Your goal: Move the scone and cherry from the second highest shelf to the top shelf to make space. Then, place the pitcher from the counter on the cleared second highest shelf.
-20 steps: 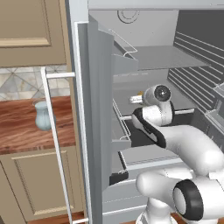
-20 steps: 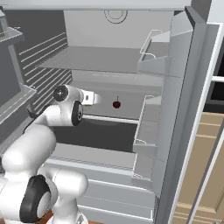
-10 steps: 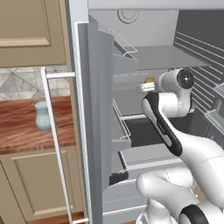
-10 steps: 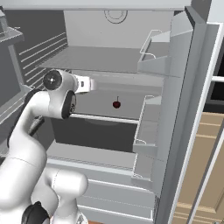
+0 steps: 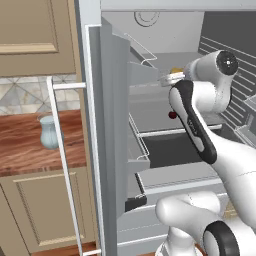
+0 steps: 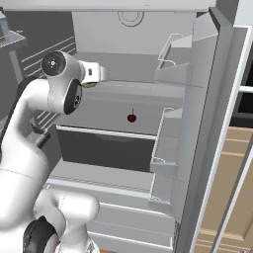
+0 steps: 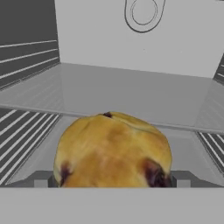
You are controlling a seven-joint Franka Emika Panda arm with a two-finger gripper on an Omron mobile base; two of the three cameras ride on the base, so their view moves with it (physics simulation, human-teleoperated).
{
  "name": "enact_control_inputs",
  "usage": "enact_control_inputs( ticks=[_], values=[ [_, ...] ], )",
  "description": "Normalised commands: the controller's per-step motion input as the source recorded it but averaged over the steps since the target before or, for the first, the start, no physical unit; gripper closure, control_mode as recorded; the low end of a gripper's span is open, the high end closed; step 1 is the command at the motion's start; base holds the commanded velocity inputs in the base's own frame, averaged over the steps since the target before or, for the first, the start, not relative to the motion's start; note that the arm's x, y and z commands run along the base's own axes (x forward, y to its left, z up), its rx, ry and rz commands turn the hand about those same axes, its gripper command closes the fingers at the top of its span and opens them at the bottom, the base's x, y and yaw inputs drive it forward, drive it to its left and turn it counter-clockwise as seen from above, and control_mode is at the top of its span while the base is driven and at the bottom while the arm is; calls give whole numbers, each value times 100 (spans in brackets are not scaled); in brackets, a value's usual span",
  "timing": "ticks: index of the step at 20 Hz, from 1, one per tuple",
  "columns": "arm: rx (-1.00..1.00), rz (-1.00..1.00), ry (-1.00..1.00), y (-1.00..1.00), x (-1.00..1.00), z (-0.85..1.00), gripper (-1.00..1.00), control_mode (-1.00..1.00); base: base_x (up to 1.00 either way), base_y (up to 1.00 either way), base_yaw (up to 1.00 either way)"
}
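Hand [image 7: 112, 183] apparently clamped on scone [image 7: 113, 151] at top shelf [image 7: 131, 94] edge; cherry [image 6: 131, 117] below.

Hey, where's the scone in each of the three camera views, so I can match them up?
Left base view: the scone is a small yellow bit upper right of centre, beside the white arm.
Right base view: a tan sliver upper left, tucked under the hand.
Hand view: large, bottom centre, between the fingertips.
Shared landmark: the round light fitting on the fridge's back wall.
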Motion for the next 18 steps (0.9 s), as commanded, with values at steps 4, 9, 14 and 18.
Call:
enact_control_inputs(
  ticks=[4, 9, 14, 18],
  values=[
    [0, 0, 0, 0, 30, 12, 100, -100, 0, 0, 0],
    [0, 0, 0, 0, 72, -1, 100, -100, 0, 0, 0],
    [0, 1, 2, 0, 92, -11, 100, -100, 0, 0, 0],
    [0, 1, 11, 0, 100, -33, 100, -100, 0, 0, 0]
  ],
)
